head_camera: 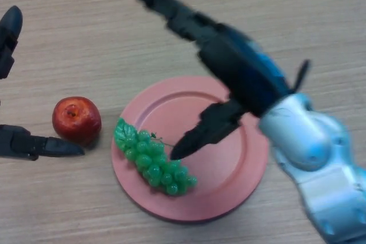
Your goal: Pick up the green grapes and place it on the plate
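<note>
The bunch of green grapes (154,163) lies on the left part of the pink plate (229,164), its leaf end hanging over the plate's left rim. My right hand (229,61) hovers over the plate, open, its fingers stretched toward the far left and its thumb pointing down just right of the grapes, apart from them. My left hand (26,144) shows at the left edge, open, one part near the red apple and one higher up.
A red apple (76,119) sits on the wooden table (68,44) just left of the plate, close to the grapes' leaf and to my left hand.
</note>
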